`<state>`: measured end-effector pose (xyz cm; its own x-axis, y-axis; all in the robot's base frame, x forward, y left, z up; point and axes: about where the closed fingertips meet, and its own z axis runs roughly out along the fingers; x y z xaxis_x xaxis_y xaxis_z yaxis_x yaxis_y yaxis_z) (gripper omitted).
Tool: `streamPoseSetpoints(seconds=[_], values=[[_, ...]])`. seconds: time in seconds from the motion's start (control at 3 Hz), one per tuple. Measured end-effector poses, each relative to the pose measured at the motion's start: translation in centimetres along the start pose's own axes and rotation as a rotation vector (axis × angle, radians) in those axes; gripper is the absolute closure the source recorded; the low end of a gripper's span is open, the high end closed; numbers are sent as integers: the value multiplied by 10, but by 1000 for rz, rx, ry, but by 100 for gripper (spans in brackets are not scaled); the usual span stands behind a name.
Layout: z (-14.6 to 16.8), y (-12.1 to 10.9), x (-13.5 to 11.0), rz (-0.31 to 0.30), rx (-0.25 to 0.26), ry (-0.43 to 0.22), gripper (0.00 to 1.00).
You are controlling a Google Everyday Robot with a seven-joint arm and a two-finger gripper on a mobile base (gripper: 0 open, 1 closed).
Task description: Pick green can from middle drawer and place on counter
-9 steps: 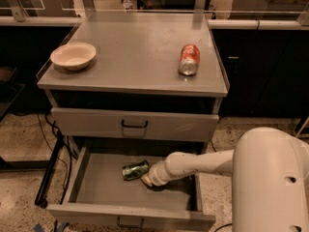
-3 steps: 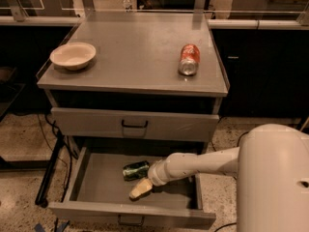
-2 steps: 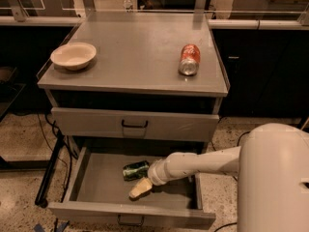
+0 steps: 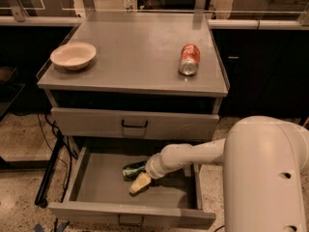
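The green can (image 4: 132,170) lies on its side on the floor of the open middle drawer (image 4: 91,190), near its centre. My gripper (image 4: 140,182) reaches into the drawer from the right on a white arm. It sits just in front of and against the can's right end, with its cream tip pointing down-left toward the drawer floor. The arm hides the can's right end. The counter (image 4: 135,47) is the grey top of the cabinet above.
On the counter, a cream bowl (image 4: 73,55) stands at the left and an orange-red can (image 4: 189,59) lies at the right. A shut grey drawer front (image 4: 133,124) sits above the open drawer. My white arm housing (image 4: 268,178) fills the lower right.
Since three seconds ago my gripper has shifted up and toward the drawer's front, beside the green can. Over the last second my arm visibly moves, and the can stays put.
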<state>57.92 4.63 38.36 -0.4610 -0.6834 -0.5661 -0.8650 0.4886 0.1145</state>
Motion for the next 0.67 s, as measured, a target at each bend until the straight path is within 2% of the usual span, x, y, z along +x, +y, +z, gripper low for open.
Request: streamPoseSetpoints(seconds=[0.33, 0.67], values=[[1, 0, 1, -1, -2, 2, 0], [-12, -22, -17, -56, -1, -18, 0]])
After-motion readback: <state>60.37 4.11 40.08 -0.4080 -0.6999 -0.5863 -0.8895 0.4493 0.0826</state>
